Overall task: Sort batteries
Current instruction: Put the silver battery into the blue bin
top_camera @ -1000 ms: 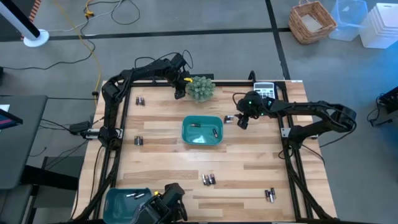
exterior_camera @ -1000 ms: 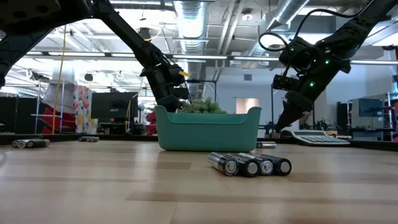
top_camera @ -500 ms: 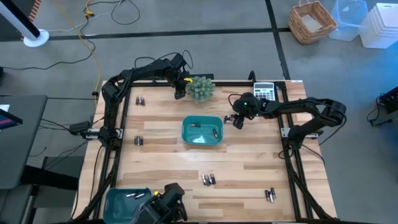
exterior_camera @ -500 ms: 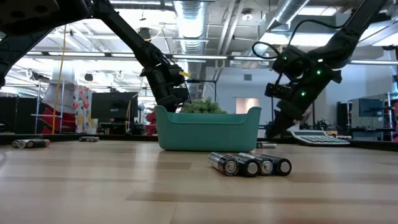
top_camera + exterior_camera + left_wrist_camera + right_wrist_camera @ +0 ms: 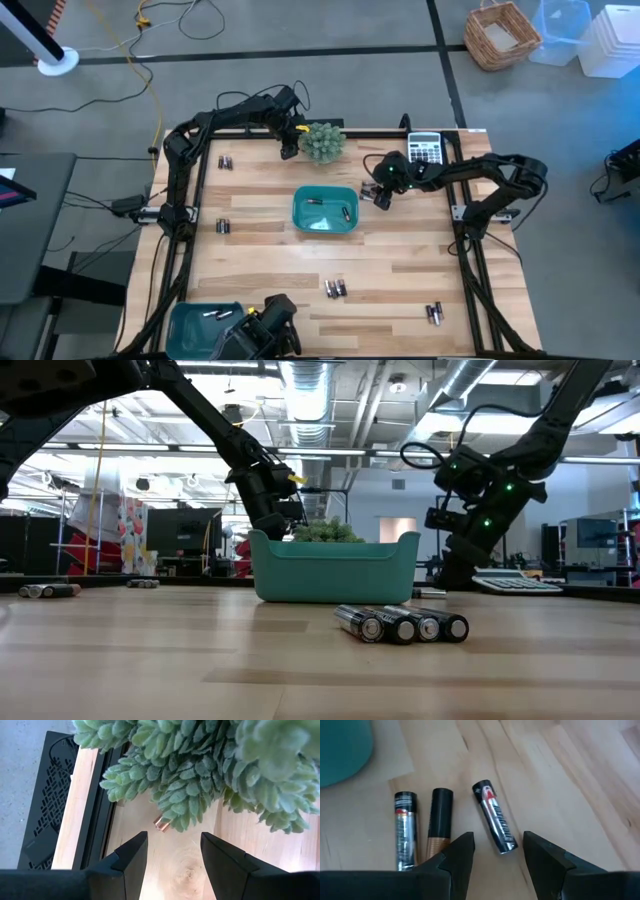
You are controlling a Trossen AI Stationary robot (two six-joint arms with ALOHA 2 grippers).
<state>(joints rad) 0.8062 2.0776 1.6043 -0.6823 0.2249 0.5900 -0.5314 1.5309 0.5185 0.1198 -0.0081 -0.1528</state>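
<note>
Three batteries lie on the wood just right of the middle teal tray (image 5: 325, 210): a silver one (image 5: 405, 831), a black-and-copper one (image 5: 440, 817) and a silver one with a red mark (image 5: 496, 818). My right gripper (image 5: 495, 856) hovers low over them, open, touching none; in the high view this right gripper (image 5: 379, 196) is beside the tray's right wall. My left gripper (image 5: 172, 851) waits open at the far edge by the green plant (image 5: 323, 141), where a copper battery end (image 5: 161, 824) peeks from under the leaves.
More battery groups lie far left (image 5: 225, 162), left (image 5: 222, 227), near the middle (image 5: 335, 288) and near right (image 5: 434, 314). A second teal tray (image 5: 190, 322) sits at the near left corner. A grey calculator (image 5: 425, 147) lies at the far right edge.
My right gripper has moved down toward the table and a little toward the left, closing in on the batteries beside the middle teal tray. Its fingers stay open. The left arm has kept still.
</note>
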